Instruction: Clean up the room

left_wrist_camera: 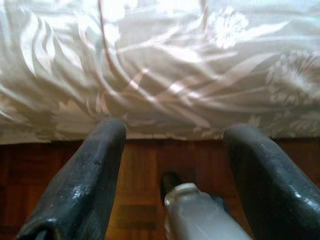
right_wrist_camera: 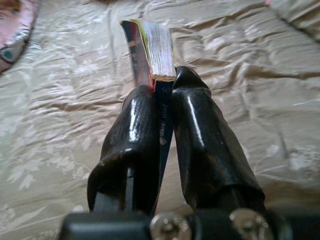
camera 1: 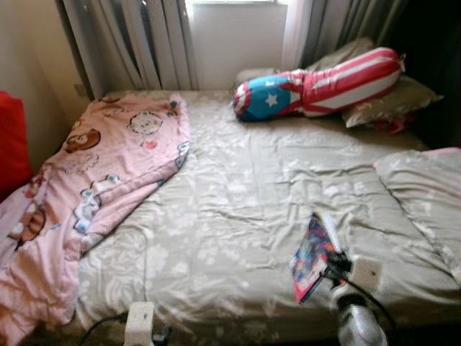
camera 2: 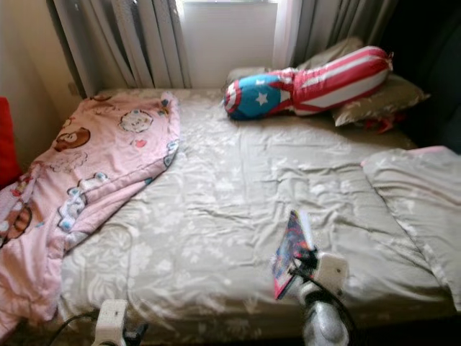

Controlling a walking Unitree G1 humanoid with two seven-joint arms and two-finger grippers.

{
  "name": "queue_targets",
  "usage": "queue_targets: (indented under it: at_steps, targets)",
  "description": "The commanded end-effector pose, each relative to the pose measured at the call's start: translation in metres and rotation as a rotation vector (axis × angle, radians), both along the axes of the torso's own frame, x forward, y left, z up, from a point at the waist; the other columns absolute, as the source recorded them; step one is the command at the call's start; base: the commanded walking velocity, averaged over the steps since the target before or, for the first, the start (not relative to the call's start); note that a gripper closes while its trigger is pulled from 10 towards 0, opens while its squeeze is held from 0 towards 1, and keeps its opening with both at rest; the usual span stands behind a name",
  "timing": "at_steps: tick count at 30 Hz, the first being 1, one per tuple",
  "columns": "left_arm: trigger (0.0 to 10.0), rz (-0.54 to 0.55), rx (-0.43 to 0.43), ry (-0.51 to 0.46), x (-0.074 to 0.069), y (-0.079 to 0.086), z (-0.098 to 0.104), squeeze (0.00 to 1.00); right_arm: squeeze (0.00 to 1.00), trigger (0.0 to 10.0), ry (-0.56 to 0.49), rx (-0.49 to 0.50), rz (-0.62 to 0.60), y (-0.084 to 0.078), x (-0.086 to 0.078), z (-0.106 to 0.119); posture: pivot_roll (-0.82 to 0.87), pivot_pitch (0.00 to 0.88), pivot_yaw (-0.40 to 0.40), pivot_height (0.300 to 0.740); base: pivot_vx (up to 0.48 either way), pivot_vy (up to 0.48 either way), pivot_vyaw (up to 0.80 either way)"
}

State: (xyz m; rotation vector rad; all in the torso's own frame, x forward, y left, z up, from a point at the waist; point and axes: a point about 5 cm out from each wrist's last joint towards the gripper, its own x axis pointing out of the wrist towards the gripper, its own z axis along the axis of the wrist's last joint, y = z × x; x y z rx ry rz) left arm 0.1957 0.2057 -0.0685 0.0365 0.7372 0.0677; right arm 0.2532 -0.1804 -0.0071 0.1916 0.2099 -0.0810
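My right gripper is shut on a thin book with a colourful cover, holding it by its spine end above the near right part of the bed. In the right wrist view the book stands edge-on between the two black fingers, pages up. My left gripper hangs low by the bed's front edge, its fingers wide apart and empty, with the wooden floor below.
A pink cartoon blanket lies crumpled over the bed's left side. A red, white and blue star bolster and grey pillows sit at the head. A folded grey duvet lies at right. Curtains hang behind.
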Motion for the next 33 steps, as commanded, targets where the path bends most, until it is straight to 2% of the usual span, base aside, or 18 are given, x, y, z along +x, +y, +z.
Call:
queue_targets:
  at_steps: [1, 13, 30, 33]
  targets:
    - [10.0, 0.007, -0.012, 0.023, -0.0042, -0.0037, -0.0035, 0.0, 0.0, 10.0, -0.032, -0.023, -0.01, -0.0067, 0.008, 0.0085, -0.09, 0.0, 0.0, 0.712, 0.0, -0.307, 0.0]
    - [10.0, 0.015, 0.007, 0.023, -0.0025, 0.0028, -0.0017, 0.0, 0.0, 10.0, -0.022, -0.015, 0.004, -0.0005, 0.0063, 0.0059, -0.06, 0.0, 0.014, 0.712, 0.0, 0.0, 0.0]
    - [10.0, 0.017, 0.006, 0.031, -0.0065, 0.002, -0.0038, 0.0, 0.0, 10.0, -0.017, -0.022, 0.013, -0.0014, 0.0063, 0.0059, -0.06, 0.0, 0.005, 0.712, 0.0, -0.419, 0.0]
    - [10.0, 0.021, 0.006, 0.033, -0.0074, 0.0019, -0.0043, 0.0, 0.0, 10.0, -0.016, -0.02, 0.013, -0.0013, 0.006, 0.0057, -0.06, 0.0, 0.005, 0.712, 0.0, 0.0, 0.0]
